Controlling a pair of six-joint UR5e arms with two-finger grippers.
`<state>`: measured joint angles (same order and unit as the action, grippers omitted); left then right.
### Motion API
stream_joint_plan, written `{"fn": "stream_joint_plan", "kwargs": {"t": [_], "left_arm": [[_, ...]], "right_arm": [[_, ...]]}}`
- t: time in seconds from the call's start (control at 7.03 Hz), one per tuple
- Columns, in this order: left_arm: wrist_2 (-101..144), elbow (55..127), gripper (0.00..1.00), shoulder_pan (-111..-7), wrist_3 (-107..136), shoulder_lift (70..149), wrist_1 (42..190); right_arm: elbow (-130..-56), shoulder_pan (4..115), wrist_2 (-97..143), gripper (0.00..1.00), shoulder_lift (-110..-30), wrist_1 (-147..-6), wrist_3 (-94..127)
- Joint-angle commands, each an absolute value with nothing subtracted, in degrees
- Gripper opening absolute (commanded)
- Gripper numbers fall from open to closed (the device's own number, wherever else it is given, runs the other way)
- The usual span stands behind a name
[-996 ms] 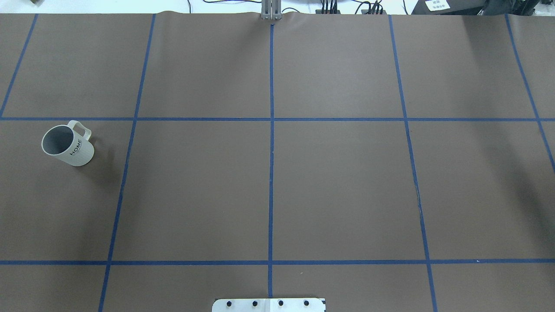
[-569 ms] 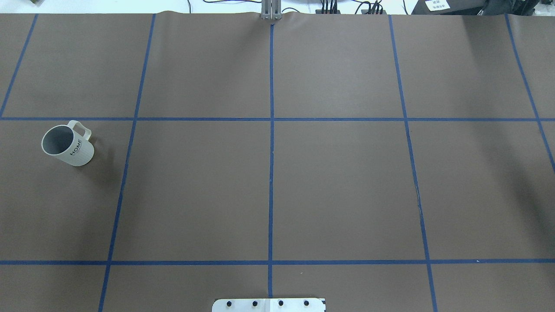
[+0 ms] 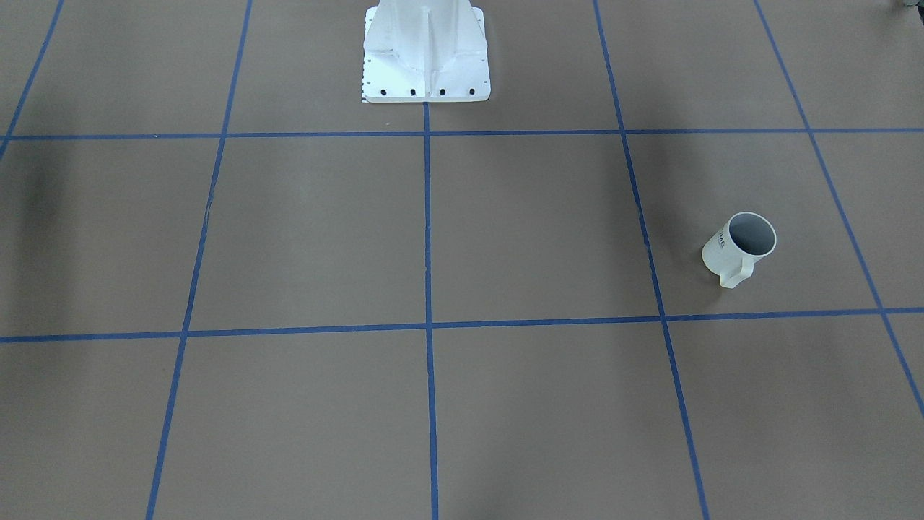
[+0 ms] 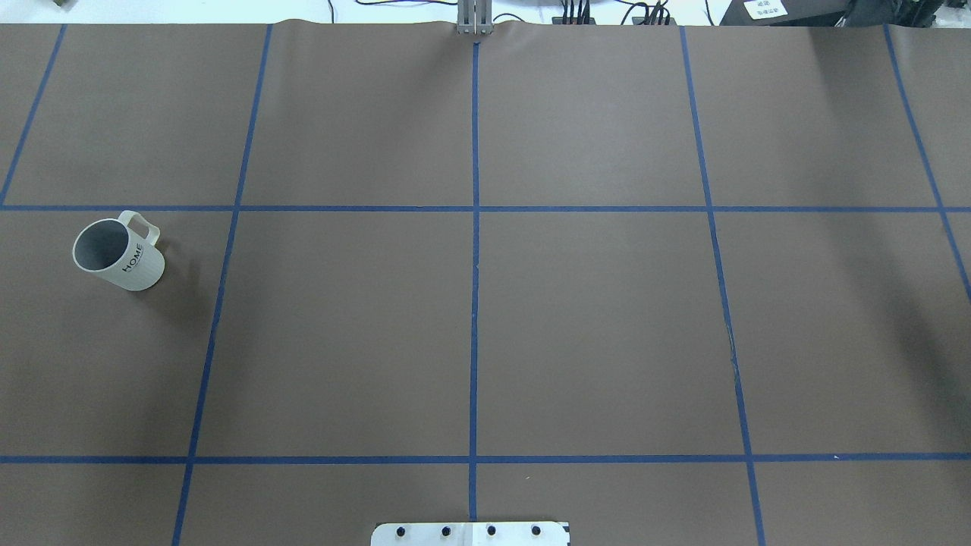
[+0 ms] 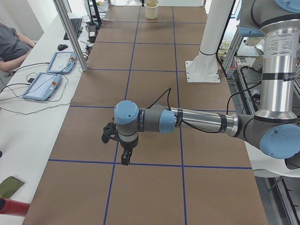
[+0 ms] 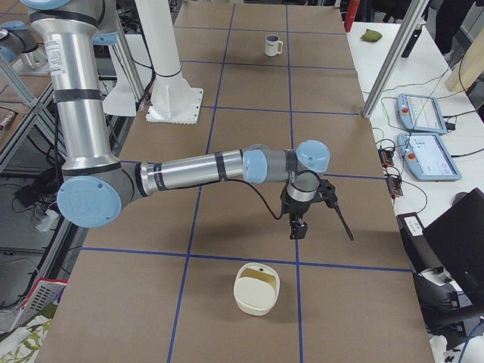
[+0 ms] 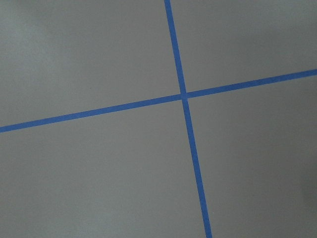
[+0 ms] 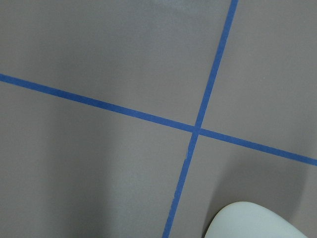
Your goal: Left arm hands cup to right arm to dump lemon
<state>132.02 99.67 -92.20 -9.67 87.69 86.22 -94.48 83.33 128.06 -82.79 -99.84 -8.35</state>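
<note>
The white ribbed cup [image 4: 120, 256] with "HOME" lettering stands upright on the brown mat at the table's left, handle toward the far side. It also shows in the front view [image 3: 741, 247] and far off in the exterior right view [image 6: 272, 45]. Its inside looks grey; the lemon shows in no view. My left gripper [image 5: 125, 158] hangs over a blue tape crossing, seen only in the exterior left view. My right gripper [image 6: 299, 229] hangs over another crossing near the table's right end. I cannot tell whether either is open or shut.
A cream bowl-like container [image 6: 257, 287] sits just in front of my right gripper; its rim shows in the right wrist view [image 8: 257, 223]. The white pedestal base [image 3: 426, 58] stands mid-table on my side. Metal posts [image 5: 70, 35] and tablets [image 5: 49, 75] line the operators' side.
</note>
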Motion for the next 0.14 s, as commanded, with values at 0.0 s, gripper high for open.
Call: {"fn": "stream_joint_plan", "kwargs": {"t": [0.0], "left_arm": [[132.0,100.3,1.00,-92.2,-9.7,87.6,86.2]], "right_arm": [[-94.5,83.1,128.1,1.00,-82.9,-99.8,-8.3]]}}
